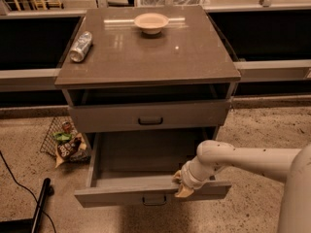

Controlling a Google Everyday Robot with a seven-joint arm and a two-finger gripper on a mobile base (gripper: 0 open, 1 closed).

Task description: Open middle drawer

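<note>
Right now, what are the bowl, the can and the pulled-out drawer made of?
The bowl looks like pale ceramic or plastic: smooth, matte cream. The can seems thin metal: silvery with shiny glints. The middle drawer, where the gripper sits on its front edge, looks like grey-brown laminate or painted wood: flat, dull, no grain visible.

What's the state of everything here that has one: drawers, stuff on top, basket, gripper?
middle drawer: open, pulled well out, nothing visible inside.
upper drawer: shut.
can: lying on its side, left edge of the cabinet top.
bowl: upright, back of the cabinet top.
wire basket: on the floor left of the cabinet, tilted, holding snack packets.
gripper: at the middle drawer's front rim, right of its handle.
</note>
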